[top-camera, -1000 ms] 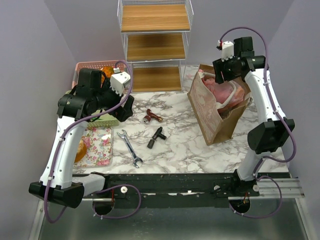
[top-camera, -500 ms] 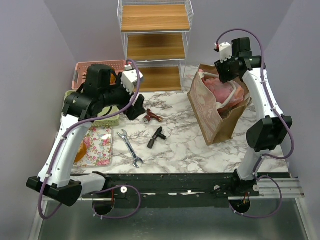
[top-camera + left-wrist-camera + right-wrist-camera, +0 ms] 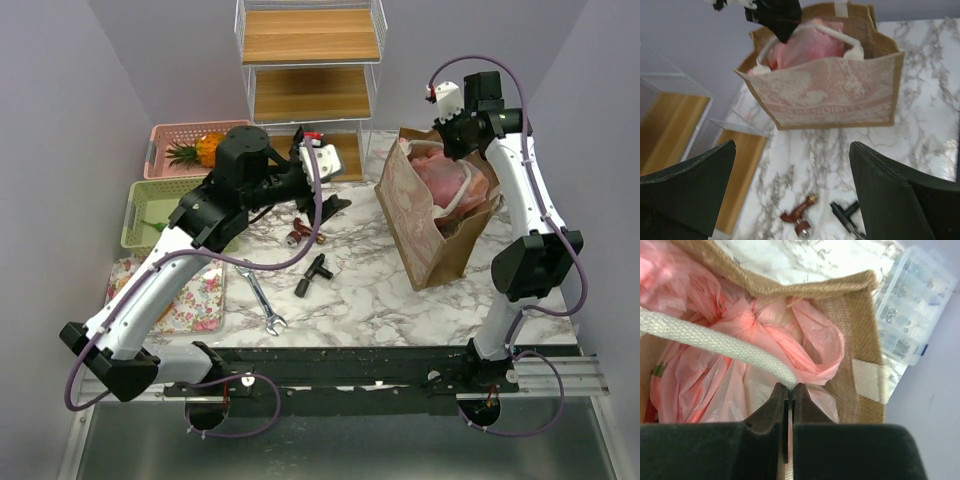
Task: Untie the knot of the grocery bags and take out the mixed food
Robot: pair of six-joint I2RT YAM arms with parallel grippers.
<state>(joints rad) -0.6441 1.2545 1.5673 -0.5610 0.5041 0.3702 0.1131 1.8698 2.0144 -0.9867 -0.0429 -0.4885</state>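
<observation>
The right claw [image 3: 790, 390] is closed tight, its two fingers pressed flat together with only a hairline between them. It reaches down into the mouth of the brown bag [image 3: 430, 225]. Its tips sit against the pale handle [image 3: 715, 342] of that bag and the crinkled film of the pink plastic bag [image 3: 700, 385] stuffed inside. Whether a fold of plastic is pinched between the fingers cannot be told. The knot [image 3: 752, 315], a small twisted pink lump, lies just beyond the fingertips, on the far side of the pale handle, and is apart from the claw.

The brown bag stands upright near the right edge of the worktop [image 3: 370, 295], towards the far right corner. The pink plastic bag fills its open top.

The left claw [image 3: 792, 150] is spread wide and holds nothing. It hangs above the middle of the worktop, facing the brown bag and well apart from it.

Below it on the marble lie a small reddish tool [image 3: 799, 217] and a black tool [image 3: 313, 273]. A wrench [image 3: 260, 297] lies nearer the front edge.
</observation>
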